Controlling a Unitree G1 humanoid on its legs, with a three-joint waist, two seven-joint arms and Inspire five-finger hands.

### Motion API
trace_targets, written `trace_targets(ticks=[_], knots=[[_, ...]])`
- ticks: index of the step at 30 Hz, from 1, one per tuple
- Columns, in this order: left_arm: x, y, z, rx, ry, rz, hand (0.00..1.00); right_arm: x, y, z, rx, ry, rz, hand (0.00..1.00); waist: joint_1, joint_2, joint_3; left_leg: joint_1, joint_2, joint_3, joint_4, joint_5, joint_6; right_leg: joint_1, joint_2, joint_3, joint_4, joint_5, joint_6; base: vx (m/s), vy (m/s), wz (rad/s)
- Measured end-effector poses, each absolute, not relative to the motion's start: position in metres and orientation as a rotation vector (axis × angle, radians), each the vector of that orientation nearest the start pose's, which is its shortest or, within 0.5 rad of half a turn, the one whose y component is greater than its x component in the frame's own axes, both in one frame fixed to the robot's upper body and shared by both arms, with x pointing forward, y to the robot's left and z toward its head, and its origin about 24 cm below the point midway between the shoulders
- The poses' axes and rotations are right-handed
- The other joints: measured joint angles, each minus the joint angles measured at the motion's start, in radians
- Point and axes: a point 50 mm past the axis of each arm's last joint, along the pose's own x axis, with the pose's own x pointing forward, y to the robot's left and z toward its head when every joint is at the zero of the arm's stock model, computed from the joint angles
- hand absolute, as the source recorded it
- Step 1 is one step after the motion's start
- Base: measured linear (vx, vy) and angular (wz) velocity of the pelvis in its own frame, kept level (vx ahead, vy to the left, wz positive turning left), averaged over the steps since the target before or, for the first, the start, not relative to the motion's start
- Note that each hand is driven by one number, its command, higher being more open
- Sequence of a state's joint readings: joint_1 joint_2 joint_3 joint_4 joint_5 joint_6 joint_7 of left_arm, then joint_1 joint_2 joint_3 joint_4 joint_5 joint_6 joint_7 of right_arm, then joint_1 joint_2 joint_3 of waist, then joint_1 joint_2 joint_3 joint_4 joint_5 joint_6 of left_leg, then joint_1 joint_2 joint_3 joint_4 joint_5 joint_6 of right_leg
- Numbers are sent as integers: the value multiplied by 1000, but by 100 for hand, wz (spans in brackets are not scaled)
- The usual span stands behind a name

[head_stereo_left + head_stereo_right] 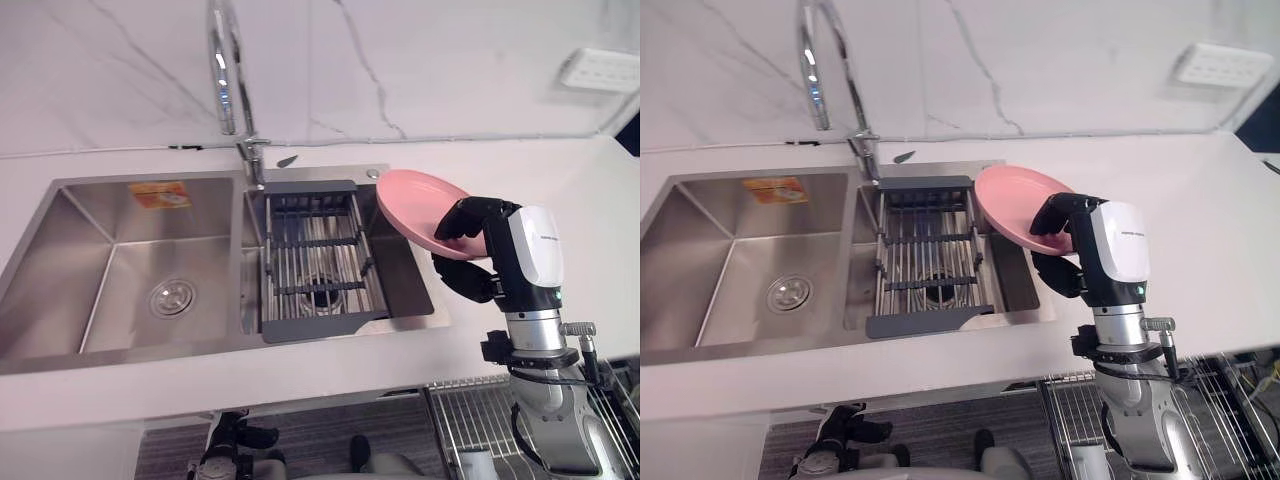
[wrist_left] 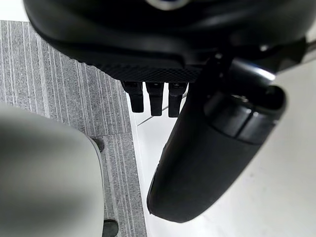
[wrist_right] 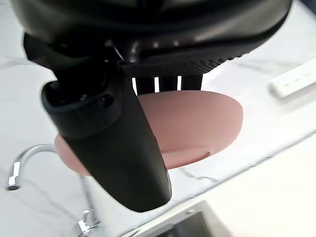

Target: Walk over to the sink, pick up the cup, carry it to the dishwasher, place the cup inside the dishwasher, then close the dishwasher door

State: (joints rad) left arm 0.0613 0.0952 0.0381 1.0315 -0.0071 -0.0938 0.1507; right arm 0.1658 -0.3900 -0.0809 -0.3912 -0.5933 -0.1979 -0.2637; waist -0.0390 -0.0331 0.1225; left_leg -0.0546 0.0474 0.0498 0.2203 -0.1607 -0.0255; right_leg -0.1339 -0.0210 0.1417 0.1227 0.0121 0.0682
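right hand (image 1: 478, 222): clamped on the rim of a round pink plate (image 1: 415, 205)
plate: tilted, above the right edge of the stainless steel double sink (image 1: 70, 230)
left hand (image 2: 207, 163): low, open and empty

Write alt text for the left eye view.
The robot's right hand grips a tilted pink plate by its rim, over the right edge of a double steel sink. A dark drain rack sits in the right basin, and the faucet rises behind.
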Motion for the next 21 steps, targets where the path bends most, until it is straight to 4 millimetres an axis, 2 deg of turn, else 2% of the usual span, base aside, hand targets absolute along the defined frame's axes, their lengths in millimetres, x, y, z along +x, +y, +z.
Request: trace_targets(ticks=[3,4,5,6,7,8,9,10,11,12,13,14,15,18,21], knots=[[111,204,-153,41,998,316,90,217,-207,134,-959,-528,-249,30,5,-5,23,-8,-24,67,40,-35,20,-55,19,139,-3,46,19,-142,120,-144],[111,205,-153,25,997,327,90,218,-207,134,-961,-525,-253,30,9,-12,31,-12,-27,86,51,-40,28,-64,19,155,-10,43,5,-196,121,-118],[112,204,-153,12,997,334,90,220,-207,134,-971,-520,-258,30,9,-4,40,-11,-20,119,55,-33,39,-67,12,123,-28,15,-52,-191,72,-109],[113,204,-153,13,998,345,90,224,-207,133,-978,-511,-259,30,10,18,51,1,14,164,32,-20,52,-75,-7,0,-7,-13,-105,-229,17,-127],[114,208,-152,2,989,369,90,225,-206,132,-996,-508,-255,30,19,8,65,10,29,212,26,-9,49,-117,-45,-132,143,-31,-103,-249,-18,-107],[114,213,-151,9,984,380,90,225,-205,131,-1003,-507,-251,30,20,1,67,12,31,227,27,-7,48,-127,-61,-177,214,-48,-104,-209,-73,-80],[113,218,-150,23,986,385,90,225,-204,130,-1015,-508,-245,30,20,-12,63,13,32,249,27,-7,52,-123,-86,-223,314,-88,-97,-156,-97,-57],[110,225,-150,42,992,388,90,225,-203,130,-1033,-517,-240,30,21,-25,56,14,32,269,28,-5,50,-96,-103,-248,345,-146,-87,-99,-115,-53],[108,229,-150,66,998,385,90,224,-202,131,-1034,-524,-236,30,22,-32,53,14,32,278,32,-7,45,-74,-110,-256,332,-174,-75,-66,-159,-54],[101,237,-149,122,1006,381,90,224,-201,131,-1049,-537,-229,30,22,-50,52,11,23,287,50,-20,20,-36,-109,-252,240,-188,-21,-41,-139,-45],[97,237,-150,136,1018,378,90,224,-202,129,-1057,-526,-227,30,21,-38,48,5,30,271,61,-21,7,-31,-87,-244,213,-177,-23,-25,-129,-62],[84,237,-153,153,1047,373,90,221,-206,124,-1079,-496,-228,30,24,-20,29,3,40,233,42,-19,8,-8,-47,-231,128,-138,-38,4,-73,-65],[74,239,-154,164,1065,381,90,217,-209,119,-1084,-466,-229,30,21,-11,15,9,48,233,18,-15,5,6,-27,-217,71,-106,-44,28,-53,-59],[66,239,-155,171,1081,395,90,204,-225,108,-1106,-374,-270,30,18,-6,10,29,49,236,-27,24,-1,36,-12,-207,3,-46,-44,79,-41,-22],[60,236,-158,172,1110,387,90,197,-236,102,-1115,-307,-310,30,7,5,4,55,42,236,-50,34,-6,74,-15,-208,-41,-26,-34,84,42,1]])
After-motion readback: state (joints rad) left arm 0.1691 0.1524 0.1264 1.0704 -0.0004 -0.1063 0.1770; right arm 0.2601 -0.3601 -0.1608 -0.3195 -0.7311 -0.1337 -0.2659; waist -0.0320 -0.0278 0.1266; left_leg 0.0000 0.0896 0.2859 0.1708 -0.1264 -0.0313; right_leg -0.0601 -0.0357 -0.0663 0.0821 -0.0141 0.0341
